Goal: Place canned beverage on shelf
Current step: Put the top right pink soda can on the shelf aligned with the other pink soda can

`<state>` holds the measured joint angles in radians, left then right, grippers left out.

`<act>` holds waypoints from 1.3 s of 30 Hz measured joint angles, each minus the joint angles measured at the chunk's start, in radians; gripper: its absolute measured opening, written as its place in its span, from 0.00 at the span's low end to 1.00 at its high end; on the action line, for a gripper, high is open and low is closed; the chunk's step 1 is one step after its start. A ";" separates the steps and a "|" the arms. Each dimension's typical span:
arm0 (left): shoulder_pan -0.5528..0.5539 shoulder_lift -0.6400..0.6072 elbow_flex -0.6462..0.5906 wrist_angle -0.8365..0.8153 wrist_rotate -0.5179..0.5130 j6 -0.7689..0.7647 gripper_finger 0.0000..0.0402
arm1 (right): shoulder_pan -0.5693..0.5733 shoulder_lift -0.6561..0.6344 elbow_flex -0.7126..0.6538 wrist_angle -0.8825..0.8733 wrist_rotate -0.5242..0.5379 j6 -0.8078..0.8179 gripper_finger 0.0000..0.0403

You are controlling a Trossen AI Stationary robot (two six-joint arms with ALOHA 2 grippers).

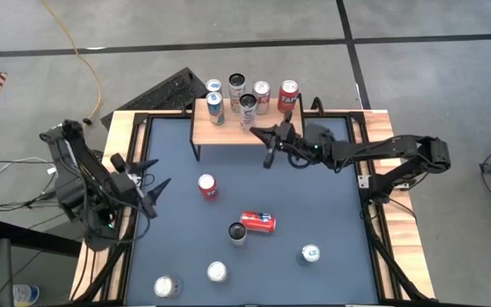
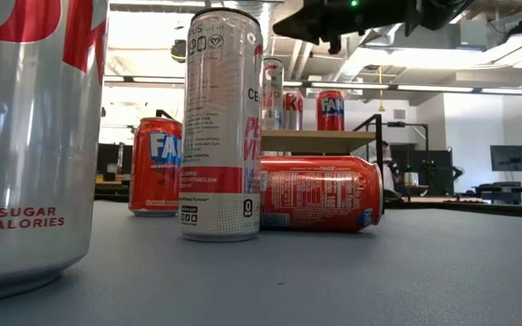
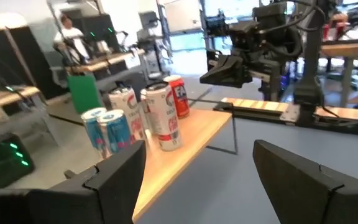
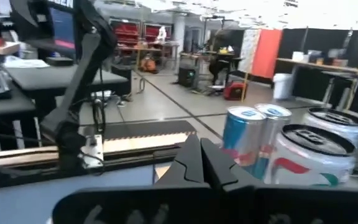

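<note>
Diet cola can (image 2: 25,136) nearest low camera. Right gripper (image 1: 271,147) pinched together, empty, beside shelf (image 1: 228,132). Left gripper (image 1: 154,194) fingers apart, empty, at table's (image 1: 331,205) left edge.

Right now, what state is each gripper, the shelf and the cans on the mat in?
left gripper: open, empty, at the table's left edge.
right gripper: shut, empty, at the shelf's front right.
shelf: six upright cans on top.
lying red can: on its side, mid-mat.
upright red can: standing, mid-mat.
other mat cans: four, upright.
</note>
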<state>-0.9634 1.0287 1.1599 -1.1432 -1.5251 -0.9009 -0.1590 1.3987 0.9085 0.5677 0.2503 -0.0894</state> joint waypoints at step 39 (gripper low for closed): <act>0.001 -0.087 -0.031 0.001 0.026 -0.001 0.72 | -0.153 0.228 0.001 -0.062 0.085 0.168 0.00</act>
<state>-0.9627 0.9421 1.1294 -1.1423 -1.4990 -0.9020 -0.3121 1.6264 0.9092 0.5057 0.3354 0.0788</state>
